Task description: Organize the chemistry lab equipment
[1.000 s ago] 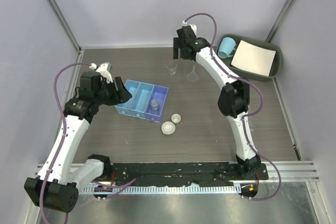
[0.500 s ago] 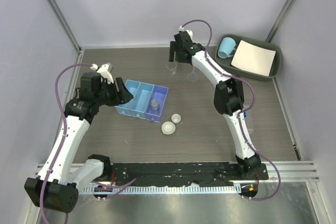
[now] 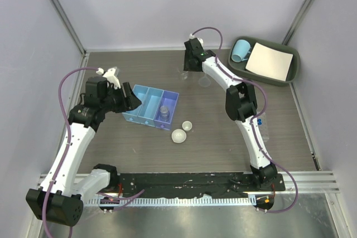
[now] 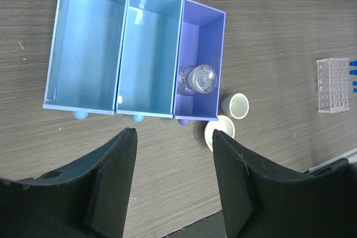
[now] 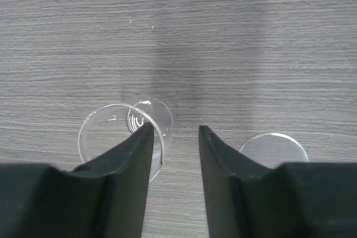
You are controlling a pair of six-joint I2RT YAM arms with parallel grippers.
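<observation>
A small clear beaker (image 5: 114, 137) (image 3: 182, 72) stands at the far middle of the table. My right gripper (image 5: 175, 129) (image 3: 188, 68) is down over it, closing. Its left finger reaches inside the rim, so the glass wall lies between the jaws. The clear funnel (image 5: 273, 149) (image 3: 204, 80) sits just right of them. Another beaker (image 4: 198, 79) lies in the purple compartment of the blue tray (image 4: 89, 104) (image 3: 146, 116). Two white dishes (image 4: 236, 105) (image 3: 178, 135) rest beside the tray. My left gripper (image 4: 174, 133) (image 3: 133, 101) hovers open and holds nothing near the tray's front edge.
A clear tube rack (image 4: 333, 85) with blue-capped tubes (image 4: 352, 73) stands right of the dishes. At the back right, a dark green bin (image 3: 294, 71) holds a light-blue mug (image 3: 241, 50) and a white paper sheet (image 3: 270, 61).
My right gripper has come down and slightly left onto the beaker, and its jaws have narrowed. The left arm has not moved.
</observation>
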